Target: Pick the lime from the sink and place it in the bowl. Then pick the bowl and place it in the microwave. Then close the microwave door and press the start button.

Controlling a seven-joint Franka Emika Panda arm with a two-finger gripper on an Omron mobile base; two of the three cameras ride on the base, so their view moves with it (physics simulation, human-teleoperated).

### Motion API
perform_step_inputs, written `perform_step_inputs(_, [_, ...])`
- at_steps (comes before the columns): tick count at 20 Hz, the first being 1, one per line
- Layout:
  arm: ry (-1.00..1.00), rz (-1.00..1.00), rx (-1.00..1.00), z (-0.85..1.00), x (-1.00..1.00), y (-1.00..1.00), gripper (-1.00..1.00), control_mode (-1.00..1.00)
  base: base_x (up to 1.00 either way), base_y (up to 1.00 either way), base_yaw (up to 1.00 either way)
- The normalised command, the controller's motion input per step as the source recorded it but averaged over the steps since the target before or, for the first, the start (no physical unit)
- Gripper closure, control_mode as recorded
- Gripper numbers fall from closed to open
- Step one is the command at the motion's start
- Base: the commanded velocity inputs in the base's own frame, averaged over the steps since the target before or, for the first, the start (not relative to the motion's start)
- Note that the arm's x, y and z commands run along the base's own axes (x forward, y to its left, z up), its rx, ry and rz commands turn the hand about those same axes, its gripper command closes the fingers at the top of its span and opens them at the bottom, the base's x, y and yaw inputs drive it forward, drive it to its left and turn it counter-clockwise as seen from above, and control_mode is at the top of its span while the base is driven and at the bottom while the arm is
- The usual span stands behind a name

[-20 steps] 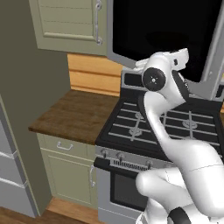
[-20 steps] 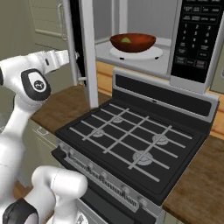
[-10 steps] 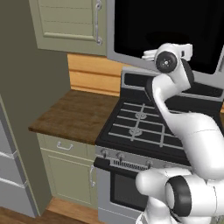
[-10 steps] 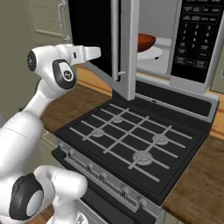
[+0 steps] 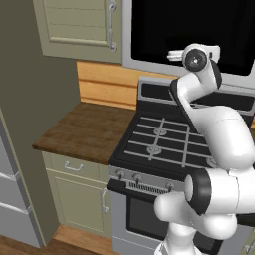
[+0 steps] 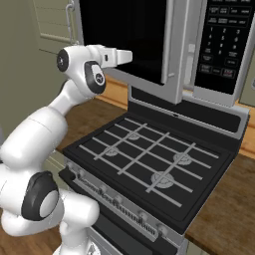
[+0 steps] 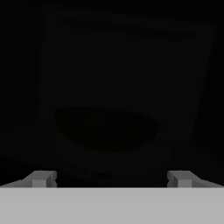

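Note:
The microwave [image 6: 219, 84] hangs above the stove. Its microwave door [image 6: 124, 30] [image 5: 164, 25], black glass in a silver frame, stands ajar. The bar handle [image 6: 172, 50] sits beside the black keypad panel [image 6: 225, 40]. My gripper [image 6: 130, 56] [image 5: 169, 55] is open, its tips against the door glass, nothing held. In the hand view the gripper [image 7: 111, 179] faces the dark window, fingertips [image 7: 41, 178] wide apart. The bowl [image 7: 107, 131] shows dimly through the glass. The lime is hidden and the sink is out of view.
A black gas stove [image 6: 149, 154] [image 5: 164, 144] lies below the arm. A wooden counter [image 5: 84, 132] reaches left to a tall grey-green panel [image 5: 30, 99]. Pale green wall cabinets [image 5: 79, 25] hang left of the microwave. More counter [image 6: 224, 214] lies right of the stove.
The microwave door swung from wide open to partly open, with my hand rising and moving along with it. The bowl inside, plainly seen before, is now behind the dark glass.

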Motion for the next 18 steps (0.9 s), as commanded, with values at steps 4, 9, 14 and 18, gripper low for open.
perform_step_inputs(4, [0.0, 0.03, 0.07, 0.0, 0.49, -0.41, -1.0, -1.0, 0.0, 0.0, 0.0])
perform_step_inputs(9, [0.0, 0.05, 0.07, -0.01, 0.6, -0.42, -1.0, -1.0, 0.0, 0.0, 0.0])
perform_step_inputs(14, [0.0, 0.08, 0.01, -0.11, 0.59, -0.22, -1.0, -1.0, 0.0, 0.0, 0.0])
perform_step_inputs(18, [-0.02, 0.01, 0.0, 0.05, -0.42, 0.08, -1.0, -1.0, 0.0, 0.0, 0.0])
